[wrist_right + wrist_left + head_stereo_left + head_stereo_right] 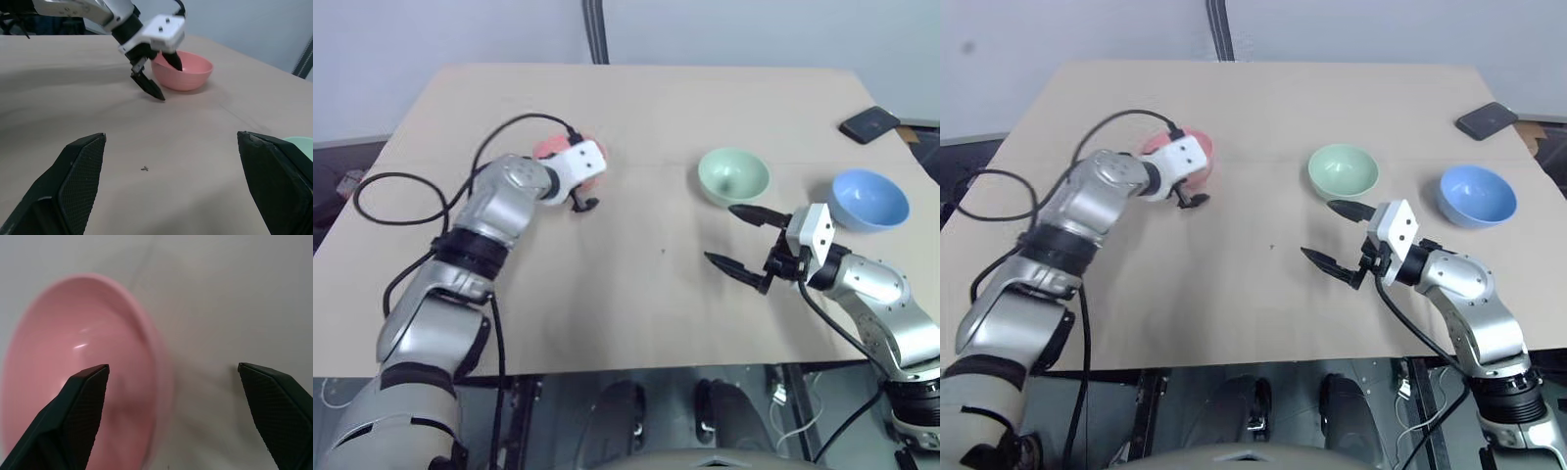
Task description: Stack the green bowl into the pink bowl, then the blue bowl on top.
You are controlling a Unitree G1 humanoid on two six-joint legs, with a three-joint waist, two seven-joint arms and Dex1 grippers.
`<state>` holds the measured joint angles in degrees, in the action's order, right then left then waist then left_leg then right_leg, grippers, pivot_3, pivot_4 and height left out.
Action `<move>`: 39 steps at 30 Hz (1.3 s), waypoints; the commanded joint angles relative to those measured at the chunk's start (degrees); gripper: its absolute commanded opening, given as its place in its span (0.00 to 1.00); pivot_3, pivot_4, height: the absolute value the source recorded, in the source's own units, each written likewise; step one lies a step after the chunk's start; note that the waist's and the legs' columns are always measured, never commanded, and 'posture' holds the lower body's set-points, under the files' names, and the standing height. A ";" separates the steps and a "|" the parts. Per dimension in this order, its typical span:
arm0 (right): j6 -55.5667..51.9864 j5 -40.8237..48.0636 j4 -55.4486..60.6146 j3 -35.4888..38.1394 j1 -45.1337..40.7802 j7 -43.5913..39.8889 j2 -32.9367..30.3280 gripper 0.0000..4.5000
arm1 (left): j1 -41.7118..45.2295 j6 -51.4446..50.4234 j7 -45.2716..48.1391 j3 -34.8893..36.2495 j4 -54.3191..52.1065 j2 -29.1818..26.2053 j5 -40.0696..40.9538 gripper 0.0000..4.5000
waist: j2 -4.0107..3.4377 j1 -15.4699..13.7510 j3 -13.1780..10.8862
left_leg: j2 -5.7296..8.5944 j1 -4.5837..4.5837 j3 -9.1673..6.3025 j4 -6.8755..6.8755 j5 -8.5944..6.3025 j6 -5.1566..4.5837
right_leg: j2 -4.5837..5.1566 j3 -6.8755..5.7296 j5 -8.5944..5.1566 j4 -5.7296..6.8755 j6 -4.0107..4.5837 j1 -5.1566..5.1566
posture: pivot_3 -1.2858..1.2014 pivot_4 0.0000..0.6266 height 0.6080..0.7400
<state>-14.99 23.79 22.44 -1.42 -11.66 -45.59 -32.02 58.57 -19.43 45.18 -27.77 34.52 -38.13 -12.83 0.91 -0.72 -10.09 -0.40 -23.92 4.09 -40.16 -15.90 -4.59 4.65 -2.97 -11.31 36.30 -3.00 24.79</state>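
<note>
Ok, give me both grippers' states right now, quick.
Left gripper: open, straddling the rim of the pink bowl, one finger inside, one outside; not gripping it.
Right gripper: open, holding nothing, near the green bowl.

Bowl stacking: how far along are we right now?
Nothing is stacked: the round salmon-pink bowl, pale mint-green bowl and light sky-blue bowl sit apart on the tan table. The left gripper straddles the pink bowl's rim, open; the right gripper is empty. Both stacking steps remain.
</note>
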 commanded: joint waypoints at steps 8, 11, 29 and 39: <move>-1.66 -0.95 6.35 2.60 1.47 4.08 -1.18 1.00 | 5.47 9.66 4.68 2.41 7.54 3.06 -2.76 0.01 | 0.04 -0.12 -0.02 | -0.04 0.00 -0.01 -0.11 -0.01 -0.02 | 0.05 0.03 0.00 0.10 0.00 -0.01 | 0.52 0.24 0.99; -2.01 -0.95 6.87 3.26 2.11 4.93 -1.37 1.00 | 2.67 11.96 11.25 3.71 -0.31 2.47 0.84 0.01 | 0.04 -0.09 -0.02 | -0.03 0.00 -0.01 -0.12 -0.01 -0.02 | 0.06 0.04 0.00 0.11 0.00 0.00 | 0.52 0.24 0.99; -0.85 -10.85 4.87 3.57 5.05 11.77 -2.01 1.00 | -14.18 13.83 32.83 5.48 -34.21 2.03 15.17 0.58 | 0.02 -0.08 0.00 | 0.01 0.19 0.10 -0.26 0.00 -0.06 | 0.09 0.28 -0.01 0.45 0.02 -0.01 | 0.52 0.24 0.99; 6.46 -23.21 -10.98 -4.35 -7.04 9.39 -4.26 1.00 | -21.83 -4.56 25.36 21.36 -46.15 0.49 28.45 0.97 | 0.01 0.82 0.00 | -0.08 0.19 0.19 -0.25 0.00 -0.05 | 0.00 0.42 -0.02 0.46 0.00 0.10 | 0.52 0.24 0.99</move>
<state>-11.24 2.15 13.44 -5.46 -16.40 -35.57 -35.70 38.56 -20.69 73.39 -12.34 -7.92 -38.39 10.13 0.92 0.10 -10.10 -0.49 -23.74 4.26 -40.40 -15.90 -4.63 4.66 -2.56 -11.33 36.77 -3.00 24.89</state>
